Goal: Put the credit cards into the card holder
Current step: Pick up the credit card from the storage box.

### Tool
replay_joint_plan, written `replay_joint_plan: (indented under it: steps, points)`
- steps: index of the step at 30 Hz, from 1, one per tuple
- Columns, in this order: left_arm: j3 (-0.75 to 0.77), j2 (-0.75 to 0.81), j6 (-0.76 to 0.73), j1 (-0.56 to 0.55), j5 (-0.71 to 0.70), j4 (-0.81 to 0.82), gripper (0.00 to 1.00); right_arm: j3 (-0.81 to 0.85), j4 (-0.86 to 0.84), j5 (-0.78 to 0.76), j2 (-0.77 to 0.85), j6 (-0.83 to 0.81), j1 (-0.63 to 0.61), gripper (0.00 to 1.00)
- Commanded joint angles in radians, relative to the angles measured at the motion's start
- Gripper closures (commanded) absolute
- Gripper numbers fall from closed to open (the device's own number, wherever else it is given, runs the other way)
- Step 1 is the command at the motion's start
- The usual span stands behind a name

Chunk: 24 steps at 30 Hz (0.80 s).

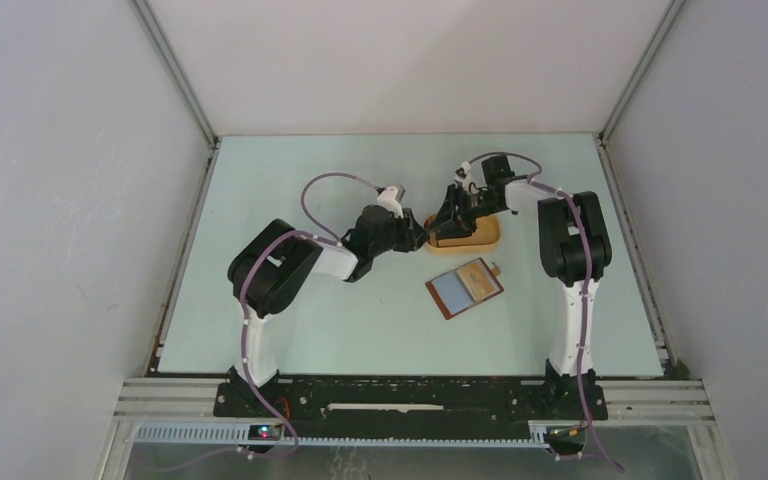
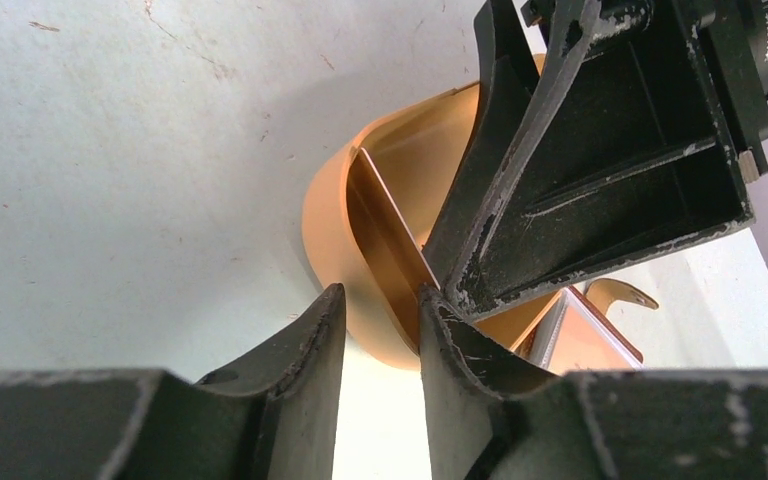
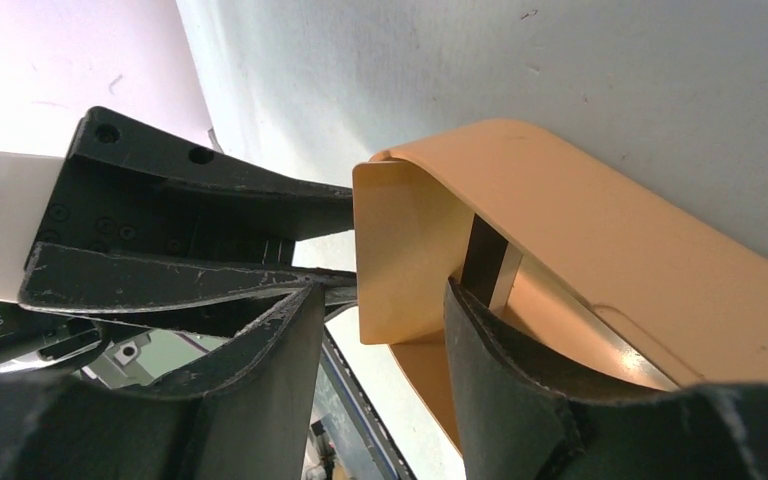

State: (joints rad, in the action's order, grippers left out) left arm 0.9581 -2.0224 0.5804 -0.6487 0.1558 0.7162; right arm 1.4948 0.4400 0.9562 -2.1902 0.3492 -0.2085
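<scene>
A credit card (image 3: 487,262) with a dark stripe stands on edge inside the orange tray (image 3: 580,200), leaning on its wall; it shows as a thin sheet (image 2: 385,225) in the left wrist view. My right gripper (image 3: 385,300) is open, one finger inside the tray against the card. My left gripper (image 2: 380,295) is open at the tray's (image 2: 325,220) rim, tip to tip with the right gripper's fingers (image 2: 580,150). The card holder (image 1: 465,288) lies open nearer the arms with a bluish card (image 1: 452,290) on it.
The orange tray (image 1: 488,237) sits right of the table's middle, with both grippers (image 1: 423,236) (image 1: 448,218) crowded at its left end. The card holder (image 2: 585,340) lies just beyond the tray in the left wrist view. White walls enclose the table on three sides.
</scene>
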Motion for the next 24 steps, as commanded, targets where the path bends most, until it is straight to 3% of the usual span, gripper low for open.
replay_joint_plan:
  steps: [1, 11, 24]
  points:
    - [0.058, -0.014, 0.012, -0.029, 0.128, 0.010, 0.61, -0.032, -0.052, -0.007, -0.052, 0.075, 0.002, 0.42]
    - [0.063, -0.024, 0.014, -0.028, 0.148, 0.032, 0.59, -0.063, -0.106, -0.001, -0.048, 0.172, 0.001, 0.42]
    - [0.064, -0.025, 0.014, -0.029, 0.144, 0.032, 0.58, -0.045, -0.013, -0.170, -0.001, 0.052, 0.000, 0.72]
